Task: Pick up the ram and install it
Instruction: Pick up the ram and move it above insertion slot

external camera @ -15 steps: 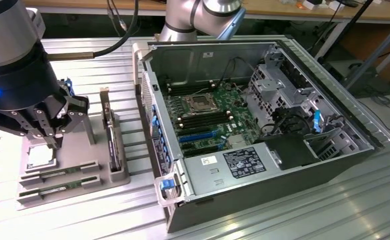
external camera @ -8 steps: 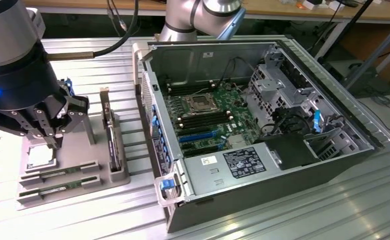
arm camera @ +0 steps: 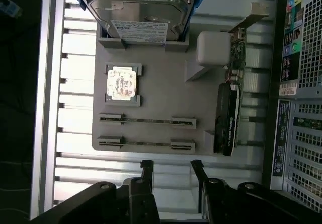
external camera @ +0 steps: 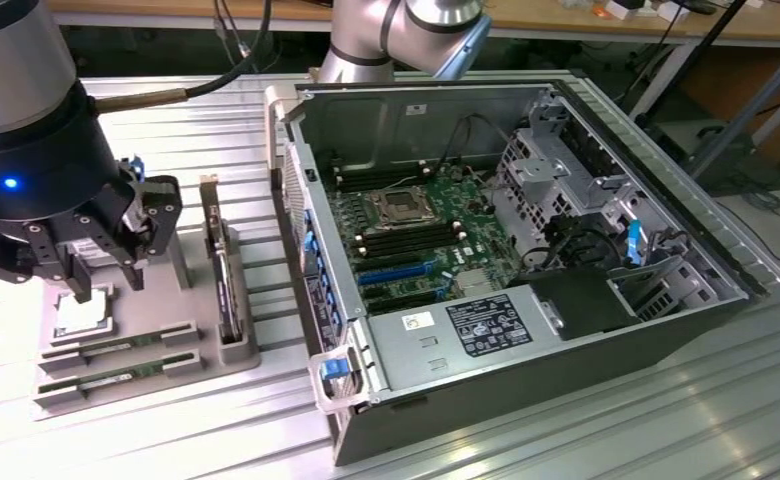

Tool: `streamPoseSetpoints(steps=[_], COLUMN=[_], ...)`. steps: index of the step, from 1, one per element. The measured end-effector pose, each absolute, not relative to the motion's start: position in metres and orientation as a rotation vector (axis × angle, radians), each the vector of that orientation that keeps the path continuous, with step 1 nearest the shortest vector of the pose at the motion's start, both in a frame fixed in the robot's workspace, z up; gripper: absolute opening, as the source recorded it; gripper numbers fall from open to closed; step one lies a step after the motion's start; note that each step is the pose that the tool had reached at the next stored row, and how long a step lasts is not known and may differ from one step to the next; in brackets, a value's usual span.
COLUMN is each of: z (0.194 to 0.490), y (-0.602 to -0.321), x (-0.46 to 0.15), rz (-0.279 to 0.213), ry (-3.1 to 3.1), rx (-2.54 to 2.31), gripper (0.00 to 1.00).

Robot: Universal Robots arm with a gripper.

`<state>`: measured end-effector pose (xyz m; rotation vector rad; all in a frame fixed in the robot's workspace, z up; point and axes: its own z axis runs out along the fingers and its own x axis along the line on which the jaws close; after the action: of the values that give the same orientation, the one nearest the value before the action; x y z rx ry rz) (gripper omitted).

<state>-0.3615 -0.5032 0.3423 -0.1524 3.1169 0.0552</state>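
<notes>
Two thin green ram sticks lie in slots on a grey tray [arm camera: 166, 78], one [arm camera: 147, 120] nearer the CPU chip and one [arm camera: 146, 144] nearer the tray's edge. In the exterior view they sit at the tray's front, the first ram stick [external camera: 121, 350] just behind the second [external camera: 117, 378]. My gripper [arm camera: 171, 167] hangs above the tray, over the sticks, open and holding nothing. From outside, the gripper [external camera: 103, 278] hovers over the front of the tray [external camera: 163, 300]. The motherboard [external camera: 424, 235] lies in the open computer case.
A silver hard drive [arm camera: 138, 12], a CPU chip [arm camera: 122, 82] and an upright expansion card [arm camera: 229, 108] share the tray. The open case [external camera: 524, 330] stands close on the exterior view's right, its wall [arm camera: 302, 83] next to the tray. Ribbed metal tabletop [external camera: 710, 400] all around.
</notes>
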Motion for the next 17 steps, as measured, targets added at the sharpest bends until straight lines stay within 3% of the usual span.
streamPoseSetpoints(steps=[17], z=[0.3366], y=[-0.5032], x=[-0.3615], rz=[0.061], ry=[3.029], rx=[-0.781], gripper=[0.42])
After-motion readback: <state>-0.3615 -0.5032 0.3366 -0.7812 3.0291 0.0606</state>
